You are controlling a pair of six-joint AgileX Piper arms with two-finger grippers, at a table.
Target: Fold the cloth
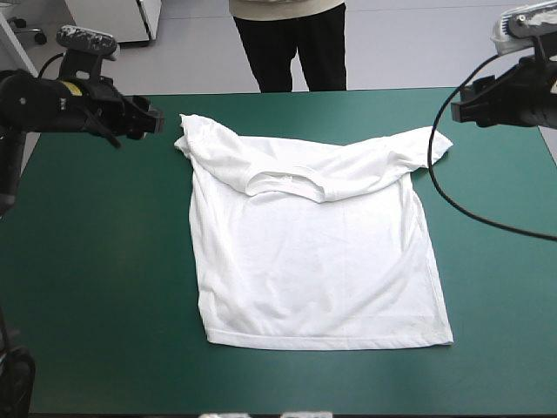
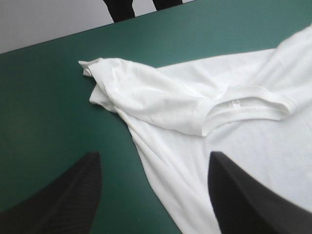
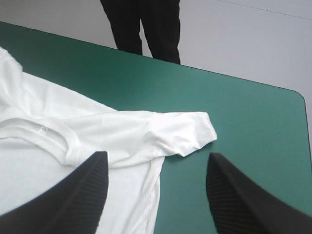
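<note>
Currently the T-shirt lies spread flat on the teal-green cover, sleeves bunched. The left gripper and right gripper, both parted, hover beside its shoulders; pinching only a bunched sleeve layer would likely skew the fold.

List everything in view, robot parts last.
T-shirt: 1, white, spread flat mid-table, collar toward the far edge, hem toward the near edge.
Table: 1, teal-green cover, under the T-shirt.
Left gripper: 1, black, open and holding nothing, by the T-shirt's far left sleeve.
Right gripper: 1, black, open and holding nothing, by the T-shirt's far right sleeve.
</note>
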